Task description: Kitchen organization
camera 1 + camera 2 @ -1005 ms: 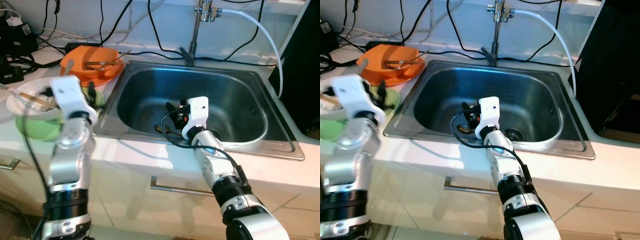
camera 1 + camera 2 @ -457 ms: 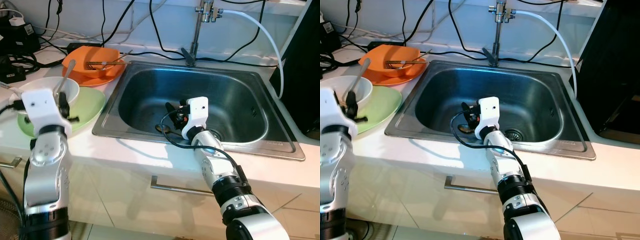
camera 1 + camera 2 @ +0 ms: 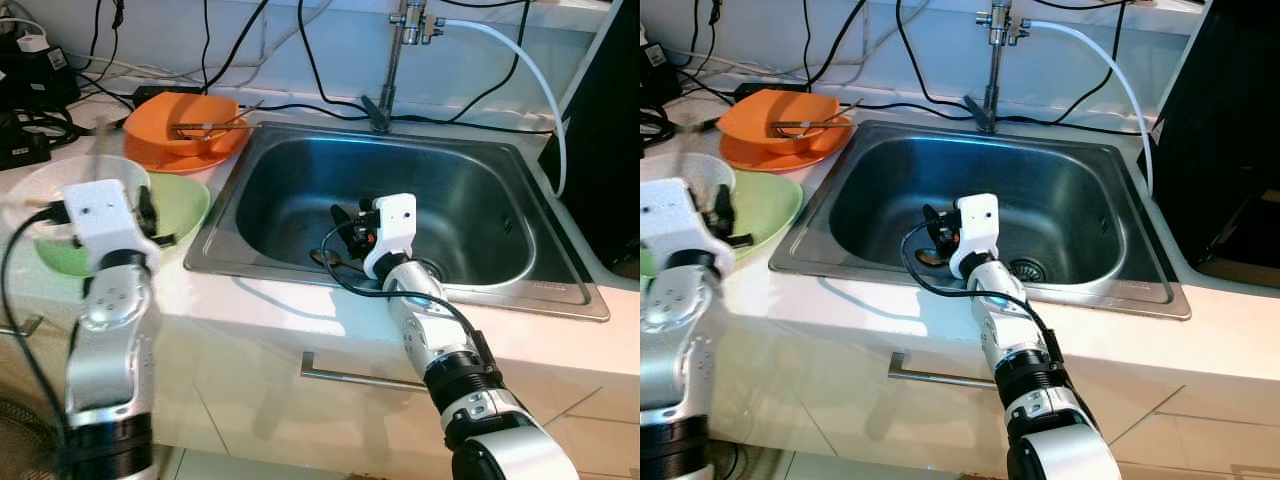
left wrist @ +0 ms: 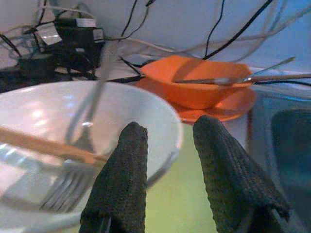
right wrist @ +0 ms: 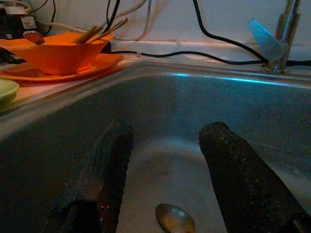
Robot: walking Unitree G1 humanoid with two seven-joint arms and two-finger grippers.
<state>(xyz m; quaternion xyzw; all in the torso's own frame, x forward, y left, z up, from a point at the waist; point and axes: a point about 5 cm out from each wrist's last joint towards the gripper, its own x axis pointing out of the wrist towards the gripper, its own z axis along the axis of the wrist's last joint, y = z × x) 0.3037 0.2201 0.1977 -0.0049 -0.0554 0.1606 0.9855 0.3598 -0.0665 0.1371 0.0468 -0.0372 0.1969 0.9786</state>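
A white bowl [image 4: 58, 126] holding a fork [image 4: 68, 184] is seen on the bench [image 3: 260, 300], left of the sink [image 3: 400, 200], resting on a green plate [image 3: 185, 205]. The left claw [image 4: 167, 160] is held at the bowl's rim, its fingers [image 4: 121, 184] apart with the rim between them. An orange bowl [image 3: 185, 120] is set behind, near the sink's corner. Inside the sink, the right claw [image 5: 165, 174] is held spread above a spoon [image 5: 174, 218] on the bottom.

Pale countertop [image 3: 300, 305] over cream cabinets with a metal drawer handle [image 3: 345, 375], white wall behind.
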